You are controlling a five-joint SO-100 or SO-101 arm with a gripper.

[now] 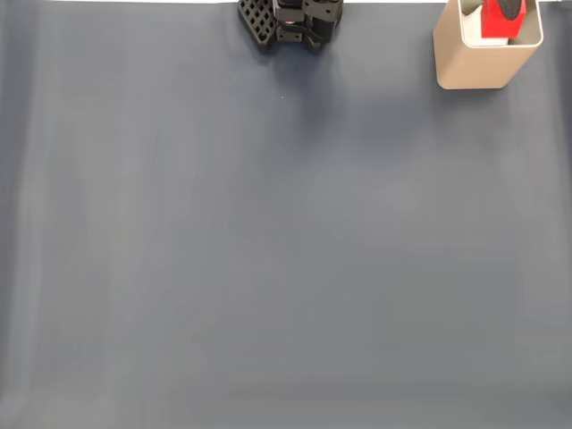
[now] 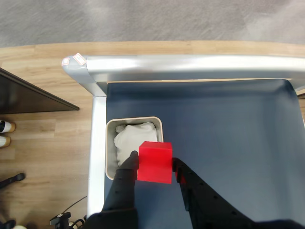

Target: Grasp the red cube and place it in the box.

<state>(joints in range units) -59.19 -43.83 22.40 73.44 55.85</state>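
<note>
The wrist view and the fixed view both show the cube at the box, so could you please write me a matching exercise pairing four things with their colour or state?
Things:
1. red cube
2. box
3. gripper
4. table mat

Descriptions:
A. dark blue-grey, covering the table surface
B. beige walls, open top, something white inside
C. held between two black fingers, above the box's rim
D. shut on the cube, fingers on either side of it

Right pairs: 1-C, 2-B, 3-D, 4-A
</note>
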